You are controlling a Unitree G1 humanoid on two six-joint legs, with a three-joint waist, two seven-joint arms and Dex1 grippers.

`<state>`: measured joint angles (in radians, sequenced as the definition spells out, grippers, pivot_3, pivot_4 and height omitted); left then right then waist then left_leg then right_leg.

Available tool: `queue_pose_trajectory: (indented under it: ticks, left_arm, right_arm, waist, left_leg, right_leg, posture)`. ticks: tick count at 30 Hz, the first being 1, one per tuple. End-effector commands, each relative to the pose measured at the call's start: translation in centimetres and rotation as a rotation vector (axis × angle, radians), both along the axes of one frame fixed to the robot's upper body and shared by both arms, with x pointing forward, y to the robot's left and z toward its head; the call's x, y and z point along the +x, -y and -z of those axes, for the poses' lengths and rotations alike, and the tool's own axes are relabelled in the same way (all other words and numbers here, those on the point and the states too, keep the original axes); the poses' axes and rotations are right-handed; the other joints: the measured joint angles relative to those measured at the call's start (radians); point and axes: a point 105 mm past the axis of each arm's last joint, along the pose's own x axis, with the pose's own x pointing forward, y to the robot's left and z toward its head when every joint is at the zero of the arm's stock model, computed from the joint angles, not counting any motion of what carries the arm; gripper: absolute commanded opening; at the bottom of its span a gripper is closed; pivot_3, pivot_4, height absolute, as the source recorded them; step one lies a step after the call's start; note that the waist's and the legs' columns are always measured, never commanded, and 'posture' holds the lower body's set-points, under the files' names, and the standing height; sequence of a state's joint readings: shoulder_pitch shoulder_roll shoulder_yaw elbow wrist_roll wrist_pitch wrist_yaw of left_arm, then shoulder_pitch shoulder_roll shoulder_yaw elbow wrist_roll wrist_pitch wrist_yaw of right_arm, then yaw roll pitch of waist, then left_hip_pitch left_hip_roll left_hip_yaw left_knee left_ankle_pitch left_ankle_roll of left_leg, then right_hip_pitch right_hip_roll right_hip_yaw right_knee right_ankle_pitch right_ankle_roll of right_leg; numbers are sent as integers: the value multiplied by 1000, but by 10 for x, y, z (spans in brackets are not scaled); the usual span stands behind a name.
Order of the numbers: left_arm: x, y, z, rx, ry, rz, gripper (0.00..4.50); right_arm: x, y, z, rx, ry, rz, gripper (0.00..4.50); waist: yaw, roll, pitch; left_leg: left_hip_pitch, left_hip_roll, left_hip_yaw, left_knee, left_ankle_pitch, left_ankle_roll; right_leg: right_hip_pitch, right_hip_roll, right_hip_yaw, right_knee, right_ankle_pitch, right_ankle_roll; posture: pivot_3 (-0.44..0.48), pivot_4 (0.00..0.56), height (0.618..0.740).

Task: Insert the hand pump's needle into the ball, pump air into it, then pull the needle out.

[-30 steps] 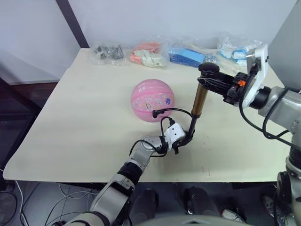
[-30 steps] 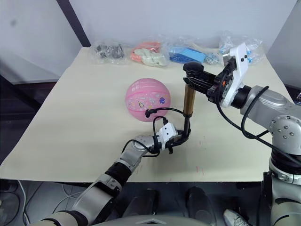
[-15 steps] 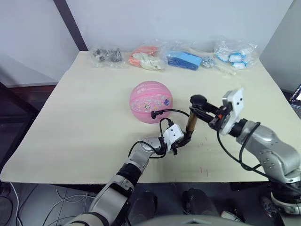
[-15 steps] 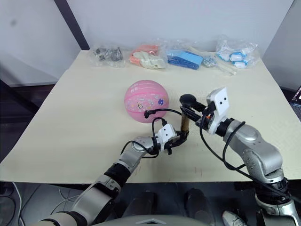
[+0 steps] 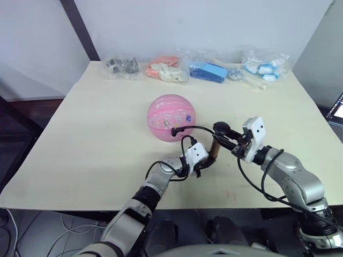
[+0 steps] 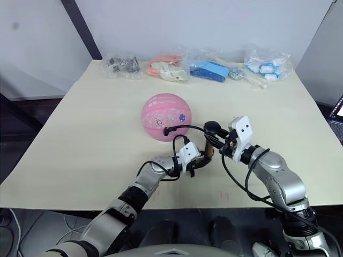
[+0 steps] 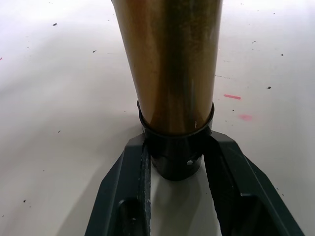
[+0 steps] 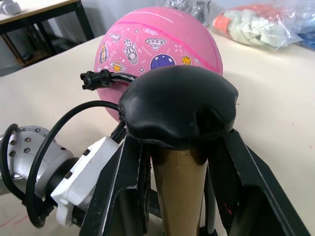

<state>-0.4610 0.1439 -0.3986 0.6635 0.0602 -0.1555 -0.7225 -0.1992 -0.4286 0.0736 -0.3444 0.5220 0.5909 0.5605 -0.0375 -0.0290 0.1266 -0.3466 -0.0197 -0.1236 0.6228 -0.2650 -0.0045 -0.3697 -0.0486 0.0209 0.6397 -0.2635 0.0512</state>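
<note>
At frame centre, the left end effector [image 5: 202, 164] clamps the hand pump [image 5: 214, 148] base; the right end effector [image 5: 231, 143] grips its T-handle beside the ball [image 5: 170, 117].

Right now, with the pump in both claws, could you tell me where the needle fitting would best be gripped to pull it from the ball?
Grip the black fitting where the hose meets the ball, on the ball's side nearest the robot. Come from that side and pull straight back, since the fitting sticks out toward the robot and the needle itself is hidden.
</note>
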Motion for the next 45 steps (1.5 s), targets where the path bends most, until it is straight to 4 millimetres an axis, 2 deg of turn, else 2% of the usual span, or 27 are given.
queue_pose_trajectory:
  ticks: [1,5,9,12,20,25,29,32,41,45]
  left_arm:
    - [-23,-30,56,175,-176,-40,1068]
    - [-23,-30,56,175,-178,-38,1068]
    - [-24,-30,57,175,-180,-35,1068]
    - [-24,-30,57,177,-180,-36,1068]
    - [-24,-31,58,178,-181,-38,1068]
    - [-24,-30,58,174,-179,-36,1068]
    - [-24,-30,58,173,-179,-35,1068]
    - [-24,-30,58,173,-178,-36,1068]
    - [-24,-31,58,177,-176,-35,1068]
    - [-24,-32,57,177,-173,-37,1068]
  right_arm:
    - [-3,2,-10,29,-54,-31,1099]
    - [-4,6,-56,66,30,-60,1099]
    - [-7,10,-86,66,87,-84,1099]
    - [-8,16,-116,64,151,-96,1099]
    - [-13,23,-165,58,248,-114,1098]
    - [-15,24,-176,79,261,-124,1098]
    - [-12,21,-155,61,206,-117,1098]
    - [-7,19,-125,53,130,-100,1098]
    - [-11,-10,-17,22,-101,-114,1098]
    - [-15,-9,36,-55,-187,-93,1098]
  waist:
    - [1,3,4]
    - [7,8,13]
    - [8,14,18]
    - [9,12,23]
    - [10,11,26]
    - [12,10,27]
    - [13,10,28]
    - [16,9,27]
    - [11,5,16]
    - [4,3,6]
  left_leg:
    - [0,0,0,0,0,0]
    - [-3,-1,0,0,0,0]
    - [-15,-4,-2,5,0,0]
    - [-16,-5,-1,6,1,0]
    - [-17,-5,-1,7,0,0]
    - [-17,-5,-1,7,0,0]
    - [-18,-5,-1,7,0,0]
    - [-17,-5,-1,7,0,0]
    - [-13,-4,-1,7,0,0]
    - [-12,-3,-2,6,0,0]
  right_leg:
    - [0,0,0,0,0,0]
    - [-1,-1,0,0,0,0]
    - [-10,-1,-2,0,1,1]
    - [-11,-3,-2,0,2,2]
    - [-10,-3,-2,0,2,3]
    - [-11,-4,-2,0,2,3]
    - [-11,-4,-2,0,2,3]
    - [-11,-4,-3,0,2,3]
    - [-8,-1,-2,0,2,3]
    - [-7,0,-2,0,2,2]
  posture:
    - [0,150,740]
    - [0,150,740]
    - [0,150,740]
    - [0,150,740]
    - [0,150,740]
    - [0,150,740]
    - [0,150,740]
    - [0,150,740]
    - [0,150,740]
    - [0,150,740]
